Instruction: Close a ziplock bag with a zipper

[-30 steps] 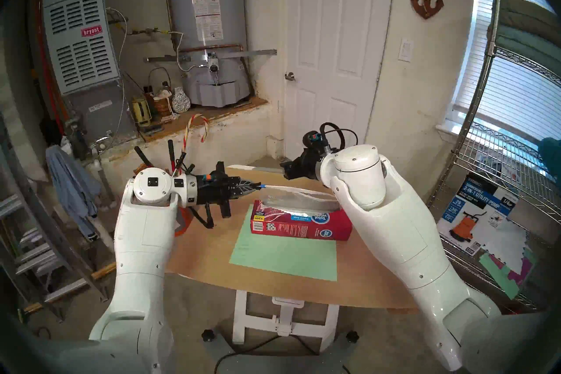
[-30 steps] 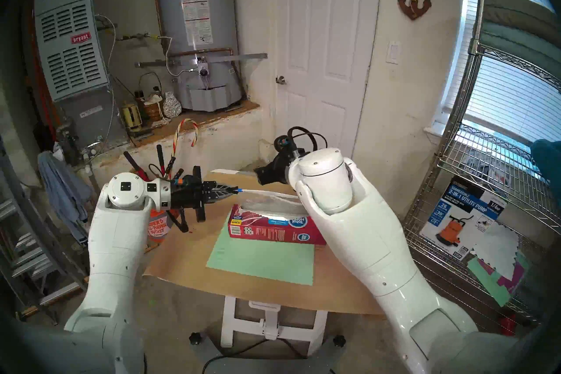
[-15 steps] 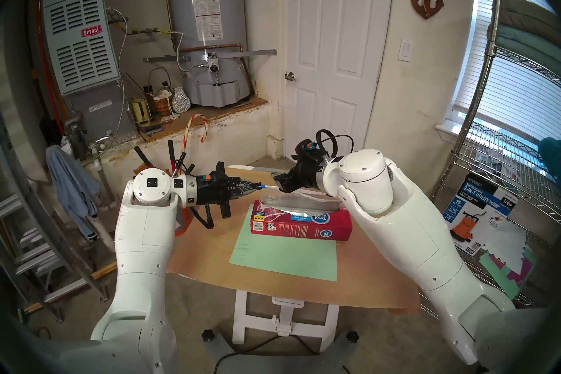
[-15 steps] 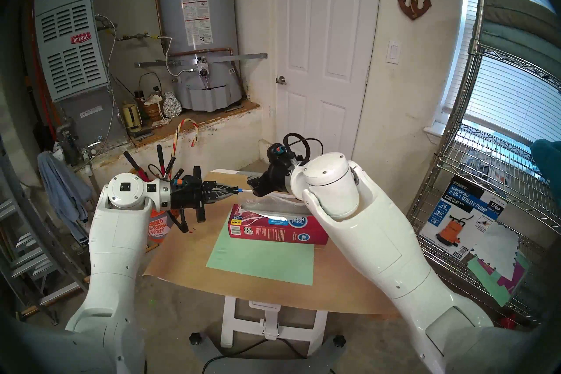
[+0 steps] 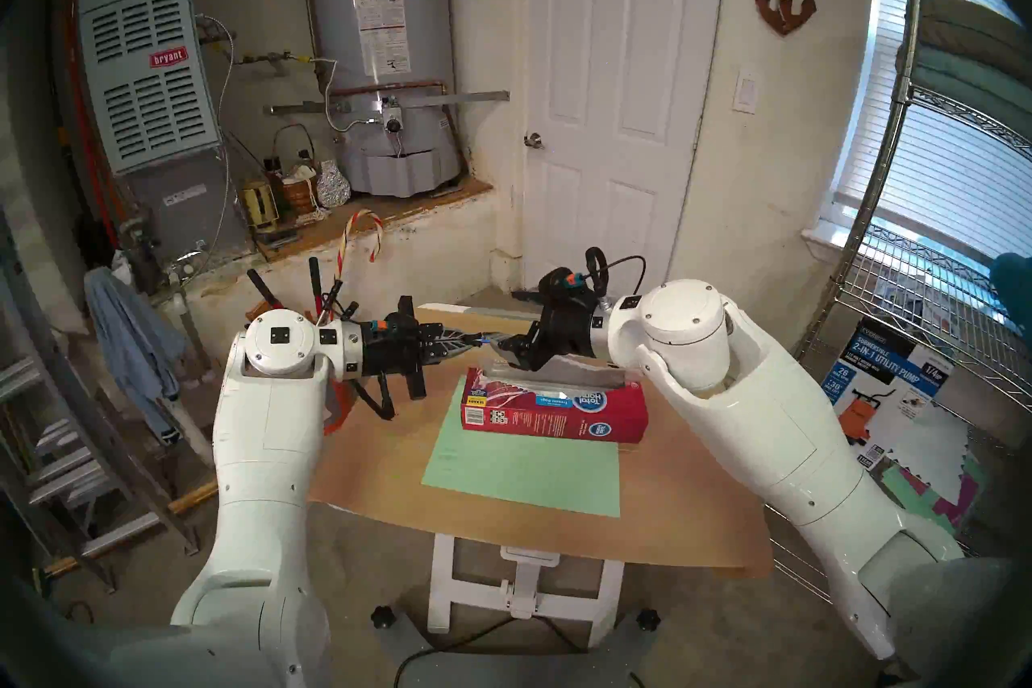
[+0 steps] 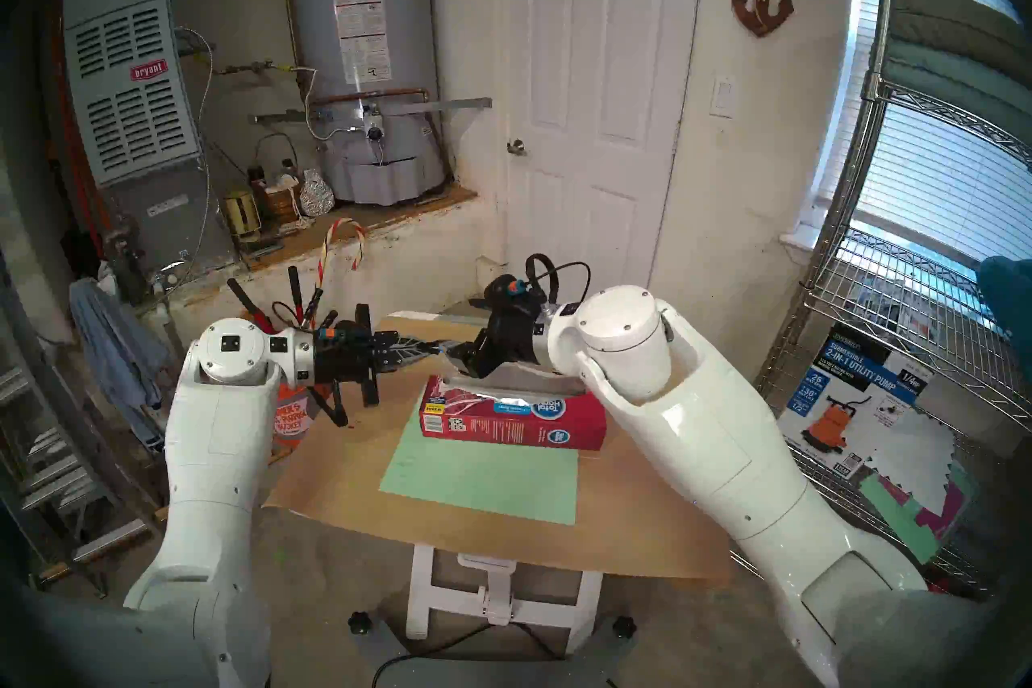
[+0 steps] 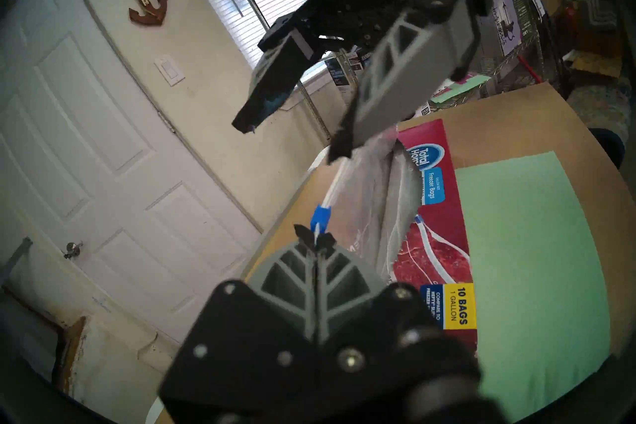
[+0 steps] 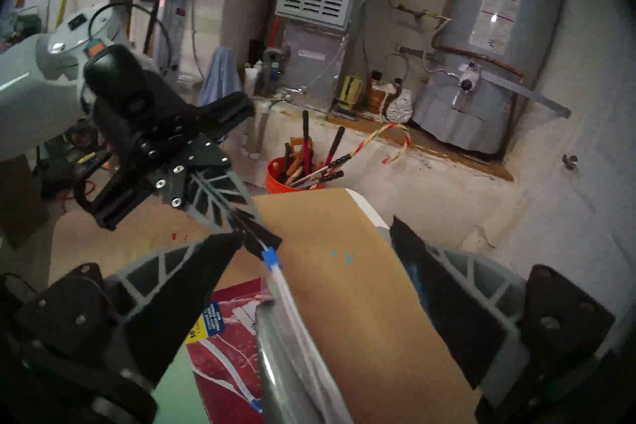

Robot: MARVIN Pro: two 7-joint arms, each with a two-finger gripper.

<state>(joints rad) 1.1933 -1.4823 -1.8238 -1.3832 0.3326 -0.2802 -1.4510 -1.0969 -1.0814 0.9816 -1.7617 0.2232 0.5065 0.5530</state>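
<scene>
a brown-paper-covered table (image 5: 391, 469) stands in a utility room with a water heater (image 5: 380, 39), a furnace (image 5: 148, 78) and a white door (image 5: 614, 84). on it lie a green sheet (image 5: 525, 469) and a red box (image 5: 558, 416). the ziplock bag (image 7: 364, 206) rises from the box; the left gripper (image 7: 315, 239) pinches its rim beside the zipper (image 7: 320, 217). the right gripper (image 8: 316, 241) gapes wide astride the strip.

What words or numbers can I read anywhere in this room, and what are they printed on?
"bryant": furnace
"Total Home", "Freezer Bags", "10 BAGS 1 GALLON": red box
"2-IN-1 UTILITY PUMP", "1/4": pump carton
Water heater labels: too small to read.
Orange bucket lettering: too blurred to read.
</scene>
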